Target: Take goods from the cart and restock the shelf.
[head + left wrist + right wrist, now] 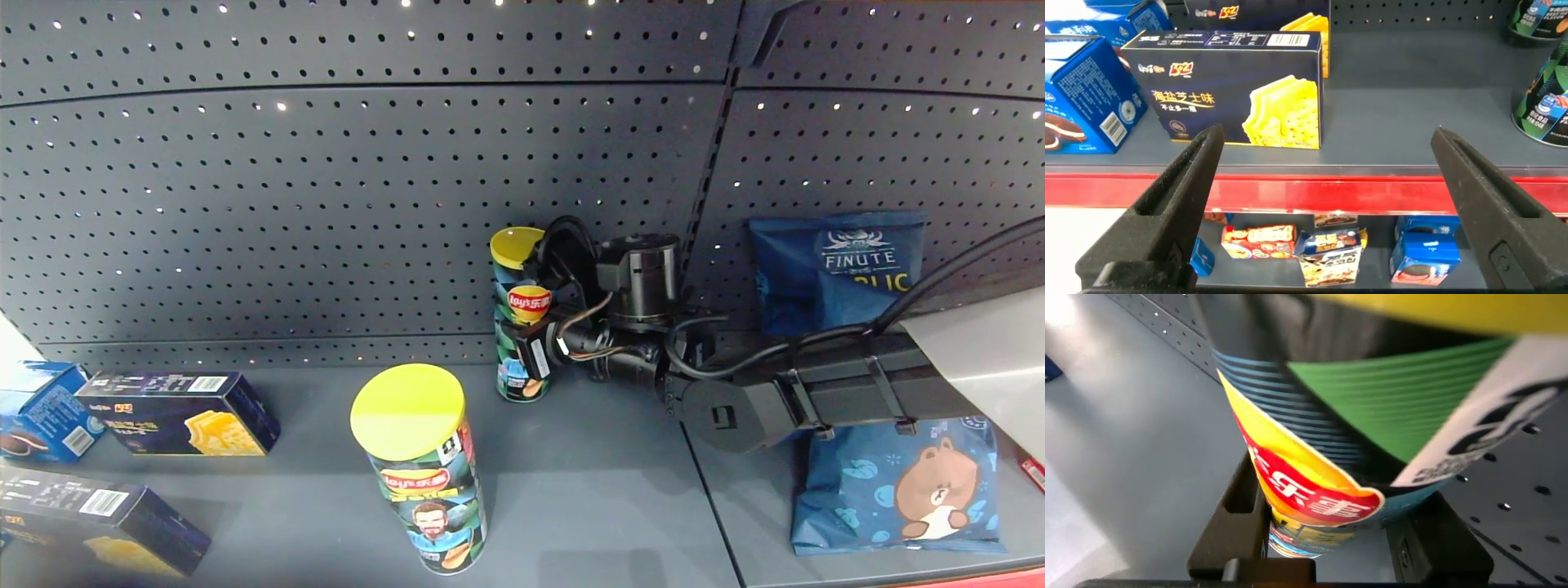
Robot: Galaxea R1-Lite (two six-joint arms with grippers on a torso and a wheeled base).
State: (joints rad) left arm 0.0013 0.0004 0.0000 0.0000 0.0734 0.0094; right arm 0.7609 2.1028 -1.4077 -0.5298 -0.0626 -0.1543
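Note:
A chips can with a yellow lid (516,327) stands upright at the back of the grey shelf (604,490), close to the pegboard wall. My right gripper (532,349) is shut on its middle, coming from the right. In the right wrist view the same chips can (1315,465) sits between the dark fingers (1237,514). A second chips can (424,474) stands free nearer the front. My left gripper (1327,135) hangs open with nothing in it, in front of the shelf's red front edge (1315,192), facing a dark cheese-biscuit box (1237,90).
On the shelf's left lie dark biscuit boxes (184,425) and a blue cookie box (41,412). A blue bag (837,269) leans at the back right, and a bear-print bag (898,482) lies under my right arm. Several packs (1323,249) fill the lower shelf.

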